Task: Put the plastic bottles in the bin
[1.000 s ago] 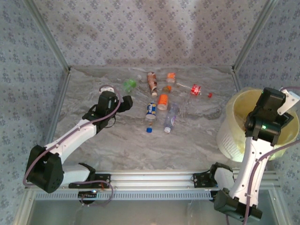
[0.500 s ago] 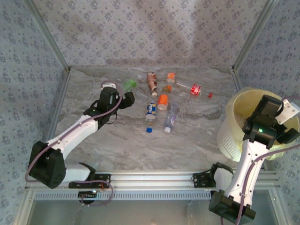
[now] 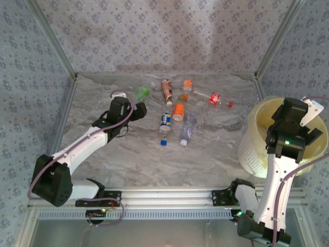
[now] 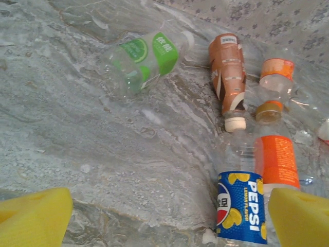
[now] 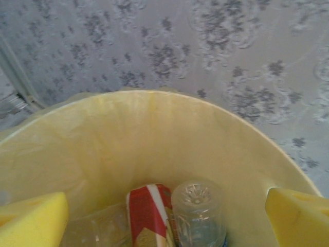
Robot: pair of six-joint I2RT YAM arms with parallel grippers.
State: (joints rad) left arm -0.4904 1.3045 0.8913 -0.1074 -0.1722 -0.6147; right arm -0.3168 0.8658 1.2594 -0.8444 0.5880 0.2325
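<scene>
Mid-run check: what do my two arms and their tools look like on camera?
The left arm and right arm both have white links, black joint housings and a mauve cable running alongside. A small green light glows on the right arm's black housing. The left tool and right tool each carry yellow foam-like pads.

Marbled table (image 3: 128,154), plastic bottles (image 3: 178,110) lying scattered

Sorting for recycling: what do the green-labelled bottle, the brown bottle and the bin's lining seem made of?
Green-labelled bottle: clear glossy plastic, the table showing through it. Brown bottle: probably plastic too, under an opaque glossy wrap. Bin lining: thin pale yellow plastic film, judging by its soft folds and slight sheen.
</scene>
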